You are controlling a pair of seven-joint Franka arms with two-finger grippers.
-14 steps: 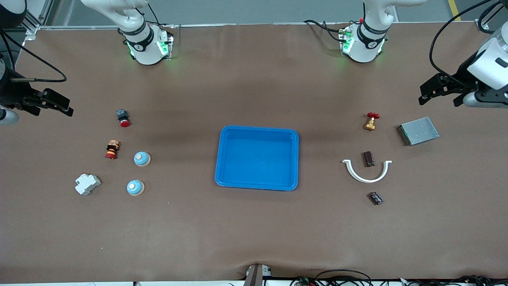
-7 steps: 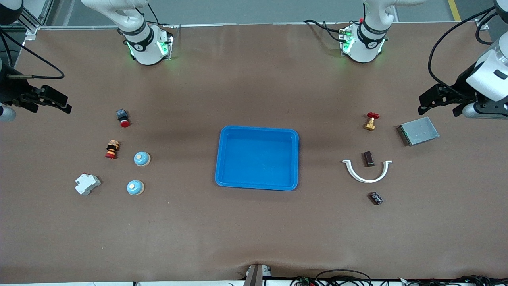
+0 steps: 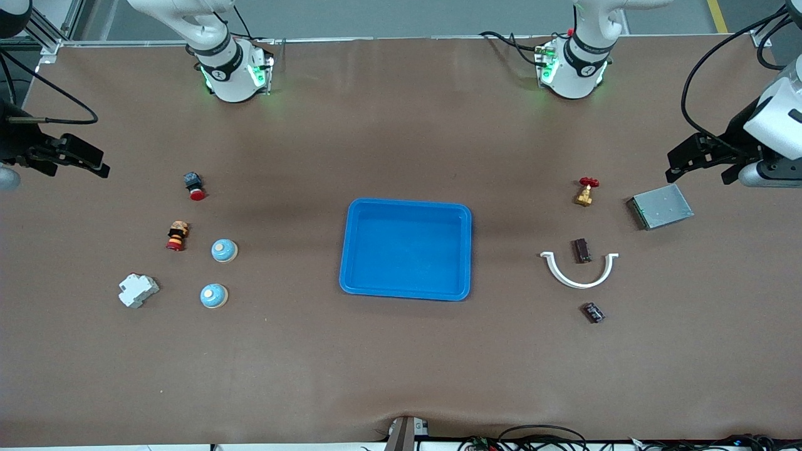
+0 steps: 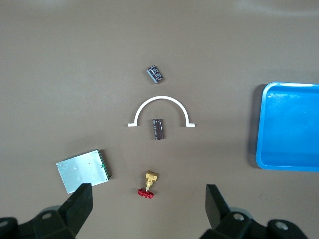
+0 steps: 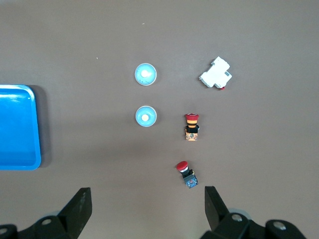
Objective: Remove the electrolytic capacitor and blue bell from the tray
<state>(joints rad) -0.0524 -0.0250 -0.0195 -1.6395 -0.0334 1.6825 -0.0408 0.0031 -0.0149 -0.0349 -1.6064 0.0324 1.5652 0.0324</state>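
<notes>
Two blue bells (image 3: 224, 250) (image 3: 213, 295) sit toward the right arm's end of the table and show as bell (image 5: 146, 116) and bell (image 5: 146, 74) in the right wrist view. Two small dark capacitors lie toward the left arm's end. One capacitor (image 3: 583, 250) (image 4: 158, 129) rests inside a white arc (image 3: 579, 270). The other capacitor (image 3: 593, 312) (image 4: 155, 73) is nearer the front camera. The blue tray (image 3: 465, 250) is mid-table. My left gripper (image 3: 698, 172) (image 4: 148, 209) hangs open and empty over the table near a metal box (image 3: 660, 206). My right gripper (image 3: 78, 170) (image 5: 147, 209) hangs open and empty over that arm's end of the table.
Near the bells lie a white breaker (image 3: 138, 290), a striped red-orange button (image 3: 177, 235) and a red-capped push button (image 3: 195, 186). A brass valve with a red handle (image 3: 586, 191) lies between the metal box and the tray.
The left gripper has drifted slightly toward the front camera; the right has barely moved. Nothing on the table has moved.
</notes>
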